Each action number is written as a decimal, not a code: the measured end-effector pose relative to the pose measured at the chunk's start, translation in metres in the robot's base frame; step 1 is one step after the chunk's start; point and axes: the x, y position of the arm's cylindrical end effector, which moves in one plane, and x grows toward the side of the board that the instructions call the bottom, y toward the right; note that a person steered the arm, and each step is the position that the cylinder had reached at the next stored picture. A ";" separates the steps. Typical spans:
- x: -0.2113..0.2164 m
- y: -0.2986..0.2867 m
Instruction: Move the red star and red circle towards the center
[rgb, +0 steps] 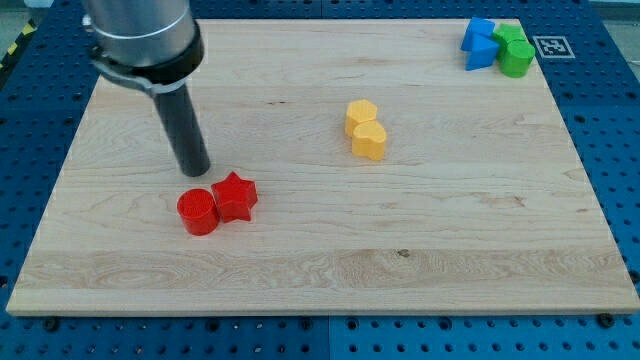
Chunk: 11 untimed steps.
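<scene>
The red circle (198, 211) lies at the view's lower left of the wooden board, touching the red star (235, 196) on its right. My tip (193, 170) stands just above the red circle, toward the view's top, a small gap apart from both red blocks. The dark rod rises from it to the arm at the view's top left.
Two yellow blocks, a hexagon (361, 115) and a heart (369, 140), touch near the board's middle. Two blue blocks (479, 43) and two green blocks (515, 50) cluster at the top right corner. The board (450, 250) rests on a blue perforated table.
</scene>
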 end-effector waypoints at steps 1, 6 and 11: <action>0.039 -0.014; 0.071 0.122; 0.094 0.017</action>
